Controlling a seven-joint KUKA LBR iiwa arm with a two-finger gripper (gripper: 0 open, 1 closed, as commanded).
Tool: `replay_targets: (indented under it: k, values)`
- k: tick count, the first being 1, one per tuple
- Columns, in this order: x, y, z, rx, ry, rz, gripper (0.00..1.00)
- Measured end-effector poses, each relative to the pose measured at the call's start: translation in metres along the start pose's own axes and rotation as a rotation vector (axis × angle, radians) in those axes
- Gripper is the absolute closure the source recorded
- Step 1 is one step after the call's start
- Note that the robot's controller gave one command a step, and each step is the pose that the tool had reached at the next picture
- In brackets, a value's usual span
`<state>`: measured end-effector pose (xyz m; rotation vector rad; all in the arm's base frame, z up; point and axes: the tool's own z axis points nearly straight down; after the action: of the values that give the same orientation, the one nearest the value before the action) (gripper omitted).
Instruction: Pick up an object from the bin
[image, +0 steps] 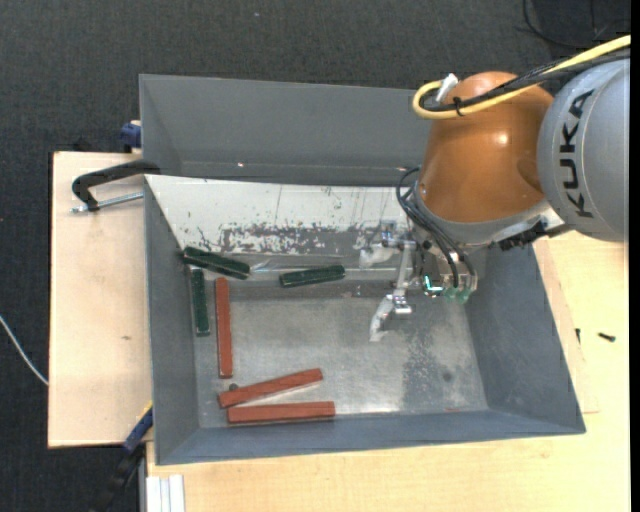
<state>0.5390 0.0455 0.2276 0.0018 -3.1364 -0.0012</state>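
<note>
In the camera view the gripper (392, 312) hangs low over bare floor in the right half of the bin (520, 340); I cannot tell if it is apart or together. The nearest thing is a dark green stick (312, 275), lying to its left by the back wall. Three red sticks (272, 387) lie well apart from it, at the left.

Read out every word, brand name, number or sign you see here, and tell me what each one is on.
"KUKA": on the grey arm, its dark letters running along the link at the view's right.
Nothing else can be read: the dark speckles on the bin back wall are marks, not letters, and the red sticks and green sticks show no label.
</note>
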Motion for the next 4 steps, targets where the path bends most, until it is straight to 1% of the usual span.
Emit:
replay_targets:
  k: [1, 2, 3, 4]
  values:
    - [-0.001, 0.000, -0.003, 0.000, -0.006, 0.001, 0.00]
    - [0.006, 0.025, 0.054, 0.000, -0.010, -0.066, 0.00]
    - [0.006, 0.033, 0.068, 0.001, -0.007, -0.076, 0.00]
    - [0.007, 0.039, 0.070, -0.005, -0.009, -0.175, 0.00]
